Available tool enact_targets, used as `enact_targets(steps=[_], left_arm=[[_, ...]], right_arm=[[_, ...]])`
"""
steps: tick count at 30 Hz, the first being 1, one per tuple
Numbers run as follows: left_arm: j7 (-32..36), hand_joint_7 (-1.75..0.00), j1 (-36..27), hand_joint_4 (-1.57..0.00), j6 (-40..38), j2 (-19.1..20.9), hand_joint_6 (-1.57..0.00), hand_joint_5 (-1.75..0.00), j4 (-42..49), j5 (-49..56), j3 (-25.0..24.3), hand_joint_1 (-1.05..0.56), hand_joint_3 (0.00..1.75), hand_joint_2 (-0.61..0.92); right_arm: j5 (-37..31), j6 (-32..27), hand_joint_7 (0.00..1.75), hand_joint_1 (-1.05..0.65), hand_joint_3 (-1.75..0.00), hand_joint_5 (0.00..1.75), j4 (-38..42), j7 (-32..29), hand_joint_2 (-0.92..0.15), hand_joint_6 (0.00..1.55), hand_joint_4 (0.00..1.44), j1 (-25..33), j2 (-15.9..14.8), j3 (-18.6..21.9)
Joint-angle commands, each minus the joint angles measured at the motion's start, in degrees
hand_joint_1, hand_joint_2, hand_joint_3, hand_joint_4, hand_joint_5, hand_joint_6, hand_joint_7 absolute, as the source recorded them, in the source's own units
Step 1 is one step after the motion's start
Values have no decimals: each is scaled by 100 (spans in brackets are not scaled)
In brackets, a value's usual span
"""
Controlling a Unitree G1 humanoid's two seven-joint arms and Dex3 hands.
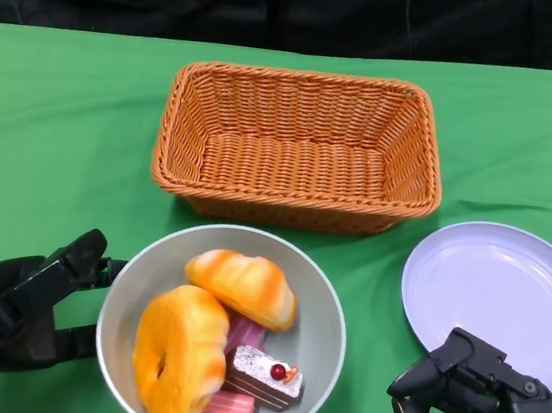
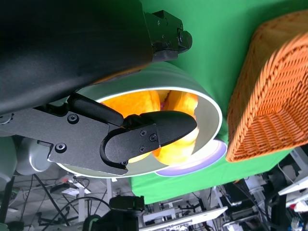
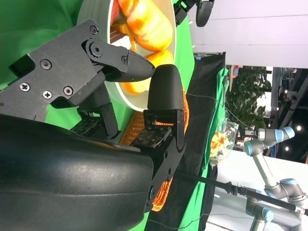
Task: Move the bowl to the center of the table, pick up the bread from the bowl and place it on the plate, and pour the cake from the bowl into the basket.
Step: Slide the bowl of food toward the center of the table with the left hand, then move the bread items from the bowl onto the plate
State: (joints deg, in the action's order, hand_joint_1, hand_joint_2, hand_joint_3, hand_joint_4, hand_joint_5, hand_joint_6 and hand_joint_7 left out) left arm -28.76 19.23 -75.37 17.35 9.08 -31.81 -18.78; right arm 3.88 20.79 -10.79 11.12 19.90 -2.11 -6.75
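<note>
1. Bowl (image 1: 328, 319) sits near the worktop's front edge, about midway along it, just in front of the basket (image 1: 299, 147), with the plate (image 1: 500, 289) off to its right.
2. My left hand (image 1: 27, 302) is at the bowl's left rim, fingers apart; I cannot tell whether it grips the rim yet. A weak hold could tip the bowl when I slide it.
3. My right hand (image 1: 468, 406) hangs empty near the plate's front rim, fingers shut.
4. Two glossy orange breads (image 1: 209, 324) crowd the grey bowl, lying over the cake slices (image 1: 263, 376); lifting one bread could drag cake out.
5. Pushing forward risks bumping the basket.
</note>
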Motion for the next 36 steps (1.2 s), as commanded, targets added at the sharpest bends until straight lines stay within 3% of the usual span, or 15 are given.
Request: enact_targets(steps=[1, 4, 10, 19, 25, 31, 36], left_arm=[[203, 0, -16, 0, -10, -108, 0, 0, -157, -104, -159, -63, 66, 92], [466, 0, 31, 0, 41, -399, 0, 0, -295, -157, -291, -61, 66, 92], [638, -1, 49, 0, 109, -604, -3, 0, -534, -176, -276, -59, 64, 92], [792, -2, -54, -2, 643, -561, -5, -1, -744, -12, -230, -55, 62, 92], [1149, -5, -343, -12, 1725, -445, -14, -6, -959, 560, 62, -48, 59, 92], [1154, -5, -707, -22, 3351, -293, -19, -11, -974, 1235, 336, -49, 50, 92], [1166, -7, -821, -30, 4090, -288, -26, -15, -860, 1343, 218, -50, 44, 92]], right_arm=[[10, 21, 127, -19, -90, 155, -93, -39, -55, 75, 77, 23, -22, 41], [-40, 14, 127, -18, -90, 155, -106, -67, -54, 75, 78, 18, -30, 43], [-52, 26, 127, -18, -91, 154, -109, -87, -53, 75, 79, 24, -17, 34], [-69, -23, 126, -19, -91, 155, -169, -132, -53, 75, 78, 51, -21, 22], [-27, 72, 126, -18, -92, 155, -86, -90, -53, 76, 78, 35, -57, 67], [53, 83, 126, -19, -92, 155, -24, -37, -53, 75, 77, 28, -86, 105], [116, 61, 126, -18, -92, 155, -7, 8, -53, 75, 76, 48, -92, 145]])
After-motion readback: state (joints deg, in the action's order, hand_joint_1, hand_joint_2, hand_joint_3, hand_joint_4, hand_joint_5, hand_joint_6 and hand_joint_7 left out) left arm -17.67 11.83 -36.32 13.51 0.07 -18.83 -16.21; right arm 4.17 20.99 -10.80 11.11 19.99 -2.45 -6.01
